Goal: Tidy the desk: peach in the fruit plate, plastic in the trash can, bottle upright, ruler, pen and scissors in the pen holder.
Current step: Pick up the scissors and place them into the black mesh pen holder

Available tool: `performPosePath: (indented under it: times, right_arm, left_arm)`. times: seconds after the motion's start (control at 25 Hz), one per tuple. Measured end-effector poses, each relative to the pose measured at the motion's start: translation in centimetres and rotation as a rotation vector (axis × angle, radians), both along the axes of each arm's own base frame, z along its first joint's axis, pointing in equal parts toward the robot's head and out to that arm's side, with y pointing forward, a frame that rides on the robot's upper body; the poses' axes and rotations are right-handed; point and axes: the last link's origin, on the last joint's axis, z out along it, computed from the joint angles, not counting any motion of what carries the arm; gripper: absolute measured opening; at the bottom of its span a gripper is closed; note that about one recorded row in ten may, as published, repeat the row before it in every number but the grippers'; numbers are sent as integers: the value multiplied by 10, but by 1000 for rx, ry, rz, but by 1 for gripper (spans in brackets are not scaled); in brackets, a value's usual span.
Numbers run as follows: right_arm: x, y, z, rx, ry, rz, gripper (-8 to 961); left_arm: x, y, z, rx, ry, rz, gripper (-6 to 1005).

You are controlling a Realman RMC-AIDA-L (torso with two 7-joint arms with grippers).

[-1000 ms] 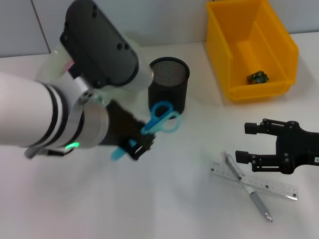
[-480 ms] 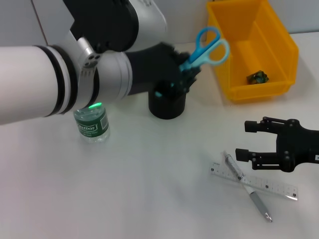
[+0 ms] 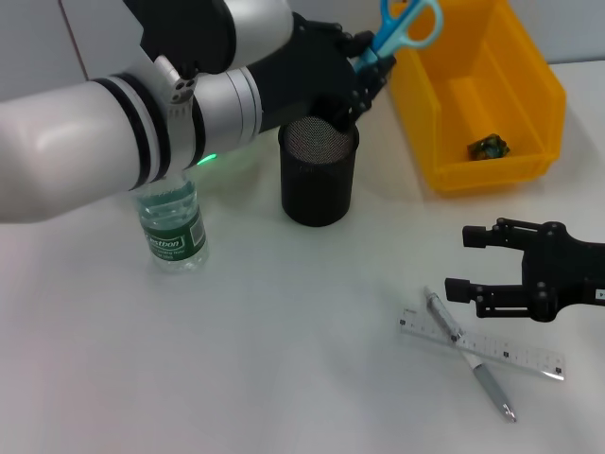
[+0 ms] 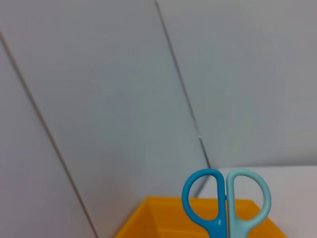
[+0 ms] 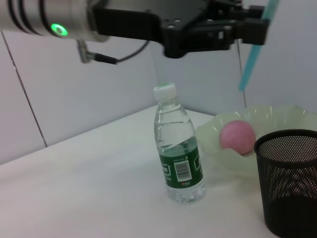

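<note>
My left tool [image 3: 364, 68] grips the scissors [image 3: 402, 26] by their stiff blades, handles up, above the pen holder [image 3: 319, 175]; light, slick plastic, so I'd hold firmly.

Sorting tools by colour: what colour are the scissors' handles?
The scissors have one blue and one lighter teal handle; left wrist view shows it best.
</note>
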Motion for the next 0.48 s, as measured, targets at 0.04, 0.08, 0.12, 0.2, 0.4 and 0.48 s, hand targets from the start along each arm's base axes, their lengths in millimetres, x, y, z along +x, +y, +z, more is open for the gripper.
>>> performPosePath:
  times: [0.04, 0.08, 0.12, 0.2, 0.4, 0.48]
  right_arm:
    - [0, 0, 0, 0, -1, 0, 833]
    - [0, 0, 0, 1, -1, 0, 833]
    - [0, 1, 0, 1, -2, 1, 833]
    - [0, 1, 1, 0, -3, 0, 833]
    - [0, 2, 1, -1, -2, -5, 832]
    - [-1, 2, 1, -1, -2, -5, 832]
  left_arm:
    - [-3, 5, -4, 6, -18, 7, 241]
    - [-4, 7, -5, 8, -28, 10, 242]
    - [-7, 11, -9, 11, -46, 15, 244]
    - [-9, 16, -13, 20, -63, 10, 247]
    - [-13, 26, -24, 14, -90, 20, 254]
    - [-15, 29, -26, 24, -88, 18, 257]
